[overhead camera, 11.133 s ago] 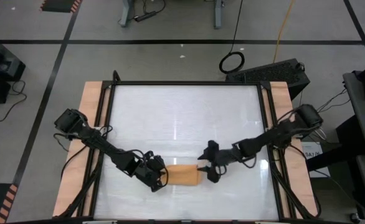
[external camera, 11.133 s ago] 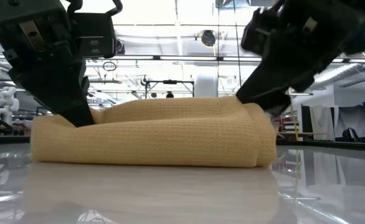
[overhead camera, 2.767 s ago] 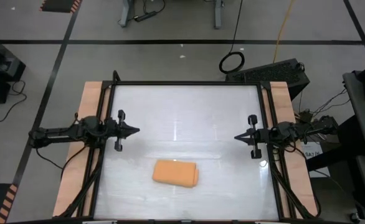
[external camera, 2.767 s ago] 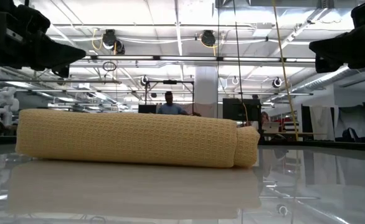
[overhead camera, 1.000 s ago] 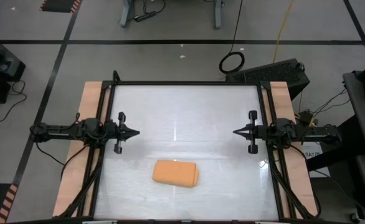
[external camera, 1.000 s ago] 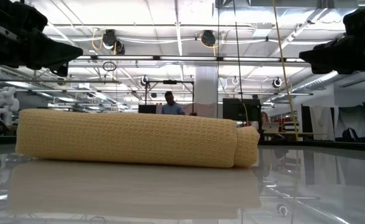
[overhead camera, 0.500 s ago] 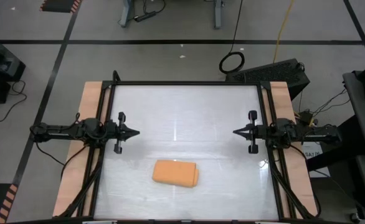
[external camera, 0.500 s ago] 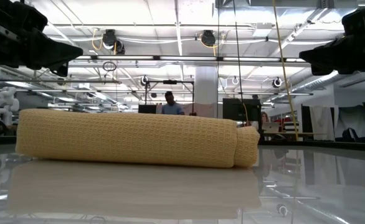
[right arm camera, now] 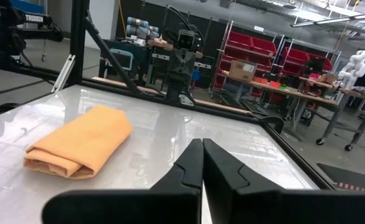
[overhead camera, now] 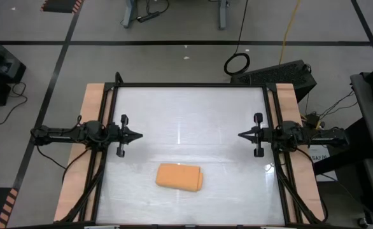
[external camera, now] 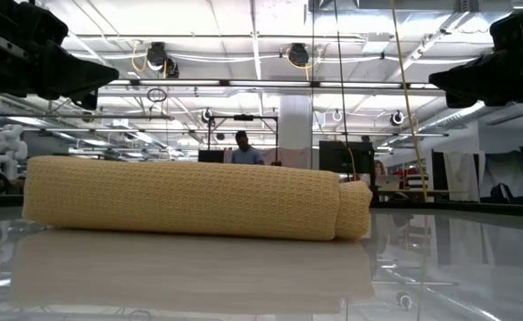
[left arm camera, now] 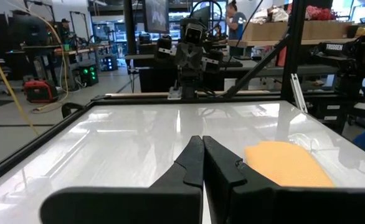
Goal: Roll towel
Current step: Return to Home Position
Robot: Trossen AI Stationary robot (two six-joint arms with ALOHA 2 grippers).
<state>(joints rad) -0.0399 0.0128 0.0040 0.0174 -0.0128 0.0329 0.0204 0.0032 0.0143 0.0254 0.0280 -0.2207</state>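
Since the towel [overhead camera: 179, 177] already lies as a tidy roll on the surface [overhead camera: 186, 108], midway between the sides and toward the picture's bottom edge, the top view says the rolling's done. The left gripper [overhead camera: 137, 134] and right gripper [overhead camera: 241, 135] sit at opposite side edges, well apart from it.

Low view: towel [external camera: 190, 198] lying flat, nothing touching it.

Left wrist: fingers [left arm camera: 192, 165] pressed together, empty.

Right wrist: same deal, fingers [right arm camera: 192, 165] pressed together.

I'd call this the homing step. Next just needs the arms settled, no more cloth contact.

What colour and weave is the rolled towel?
Orange-tan, with a fine waffle-like texture; the towel shows best in the low view.
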